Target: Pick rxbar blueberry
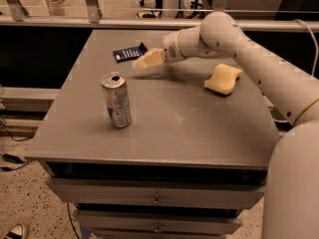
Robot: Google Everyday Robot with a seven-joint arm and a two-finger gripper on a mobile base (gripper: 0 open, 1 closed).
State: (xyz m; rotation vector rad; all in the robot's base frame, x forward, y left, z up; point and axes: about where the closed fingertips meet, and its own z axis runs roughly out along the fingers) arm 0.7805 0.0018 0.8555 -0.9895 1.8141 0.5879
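Observation:
The rxbar blueberry [128, 52] is a small flat dark navy wrapper with white print, lying at the far left of the grey table [164, 128]. My gripper [144, 61] hovers just right of the bar and slightly nearer the camera, with its cream fingers pointing left toward the bar. It holds nothing and does not touch the bar. The white arm reaches in from the right.
A silver drink can [116, 99] stands upright at the table's left, nearer the front. A yellow sponge [222, 78] lies at the right under the arm. Drawers sit below the front edge. A railing runs behind the table.

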